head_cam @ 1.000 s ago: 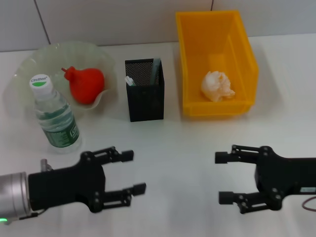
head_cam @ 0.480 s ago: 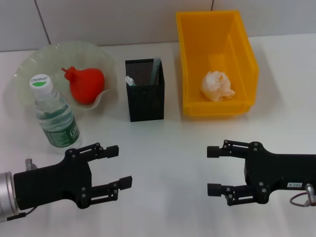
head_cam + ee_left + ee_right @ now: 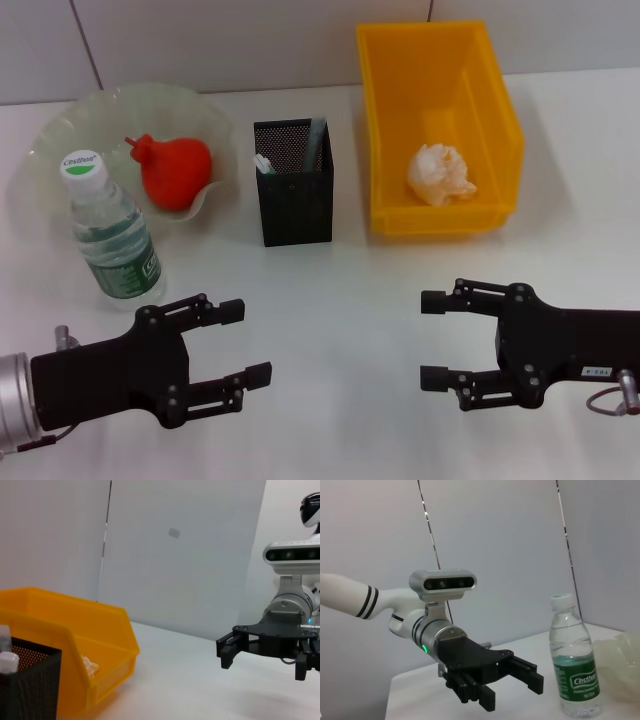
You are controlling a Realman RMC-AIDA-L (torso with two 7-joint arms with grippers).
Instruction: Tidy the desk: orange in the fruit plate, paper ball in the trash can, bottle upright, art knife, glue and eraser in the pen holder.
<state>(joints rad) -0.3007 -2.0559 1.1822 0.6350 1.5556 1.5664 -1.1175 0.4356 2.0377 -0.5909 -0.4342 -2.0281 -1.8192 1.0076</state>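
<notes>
Desk looks tidy: orange (image 3: 176, 170) in plate (image 3: 60, 130), paper ball (image 3: 441, 172) in bin (image 3: 396, 120), bottle (image 3: 110, 235) upright nearer left gripper (image 3: 244, 343). Right gripper (image 3: 434, 340) far. Both fingers spread, empty.

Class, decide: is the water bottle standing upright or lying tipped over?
Upright. The bottle stands on its base beside the fruit plate, white cap on top.

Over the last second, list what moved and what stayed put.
Both arms shifted slightly away from the robot, then stopped: the left gripper moved left and farther, the right gripper left and farther, toward the middle. Both stayed open and empty. The orange, bottle, pen holder and paper ball did not move.
</notes>
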